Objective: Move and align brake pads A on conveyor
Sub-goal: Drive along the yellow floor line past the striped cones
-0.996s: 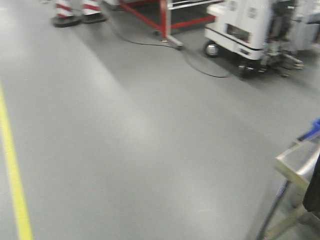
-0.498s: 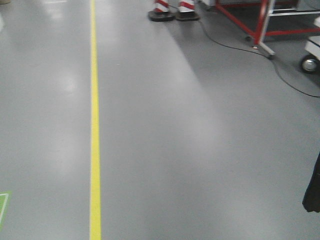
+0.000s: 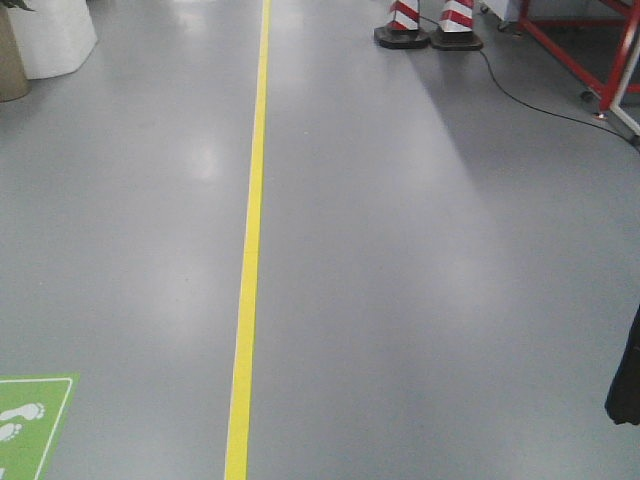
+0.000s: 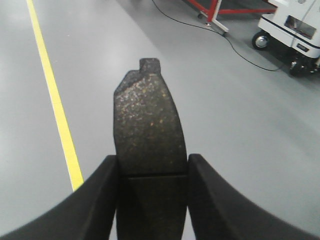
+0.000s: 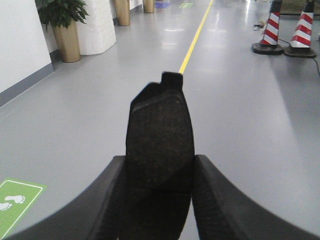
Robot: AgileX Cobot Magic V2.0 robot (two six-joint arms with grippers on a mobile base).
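Observation:
In the left wrist view my left gripper [image 4: 152, 167] is shut on a brake pad A [image 4: 147, 117], a dark speckled curved pad with a thin groove across it and a small tab at its far end, held above the grey floor. The right wrist view shows my right gripper [image 5: 159, 165] shut on a second brake pad A [image 5: 159, 130], dark and curved, sticking out forward over the floor. The conveyor is out of view in every view.
A yellow floor line [image 3: 250, 250] runs ahead. Two red-and-white cones [image 3: 428, 25] stand at the far right beside a red frame [image 3: 590, 50] and a black cable [image 3: 530, 95]. A white machine on wheels [image 4: 290, 30], a potted plant [image 5: 65, 25] and a green footprint sign [image 3: 25, 420] border the floor.
The front view has swung left: the white machine and steel table corner left the frame, the yellow line shifted from the left edge toward the middle, and the green sign came in.

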